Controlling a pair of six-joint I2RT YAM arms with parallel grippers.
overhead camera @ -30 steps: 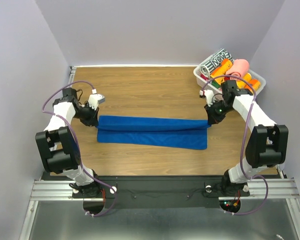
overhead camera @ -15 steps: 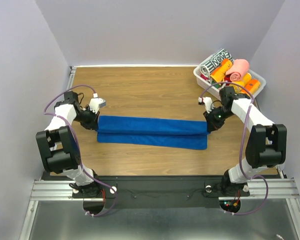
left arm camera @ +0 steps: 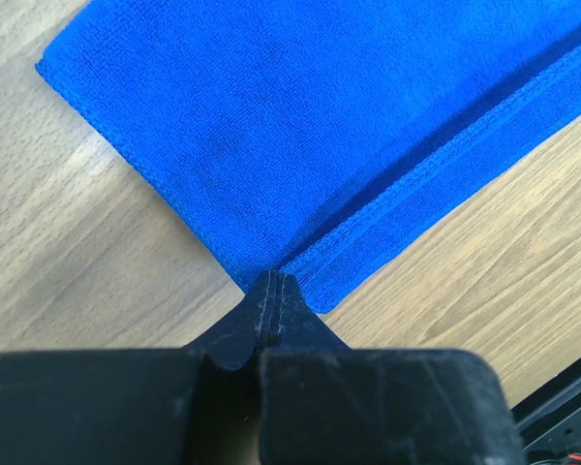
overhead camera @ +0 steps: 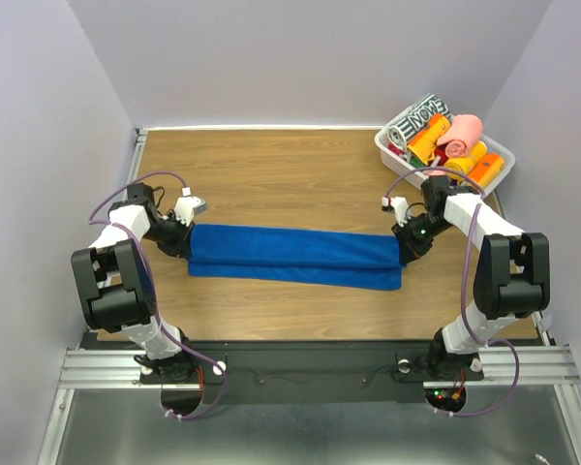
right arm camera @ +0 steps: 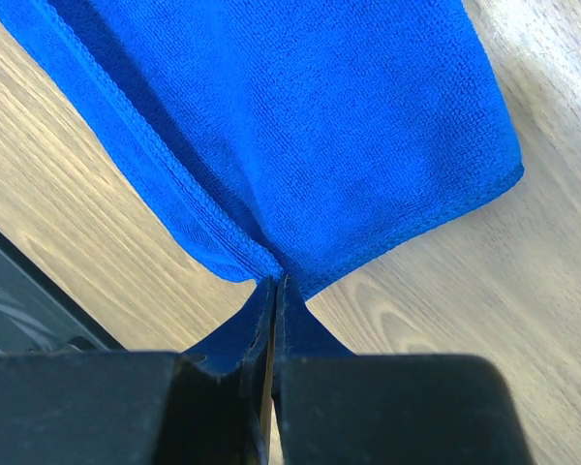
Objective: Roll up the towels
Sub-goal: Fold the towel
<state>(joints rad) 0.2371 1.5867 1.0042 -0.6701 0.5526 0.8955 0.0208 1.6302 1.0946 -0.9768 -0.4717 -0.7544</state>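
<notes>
Blue towel [overhead camera: 295,254] fold drawn nearer | left, right jaws clenched on its ends

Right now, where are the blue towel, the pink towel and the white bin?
blue towel [overhead camera: 295,257]: top view, middle of the folded cloth.
pink towel [overhead camera: 462,133]: top view, its rolled side, in the bin.
white bin [overhead camera: 382,145]: top view, left corner of its rim.

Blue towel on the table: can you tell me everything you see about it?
The blue towel is royal blue, soft and fuzzy-looking cloth with a stitched hem. It is folded lengthwise into a long strip, lying flat across the wooden table from left to right. The left jaws pinch its left end and the right jaws pinch its right end, both shut on it.
</notes>
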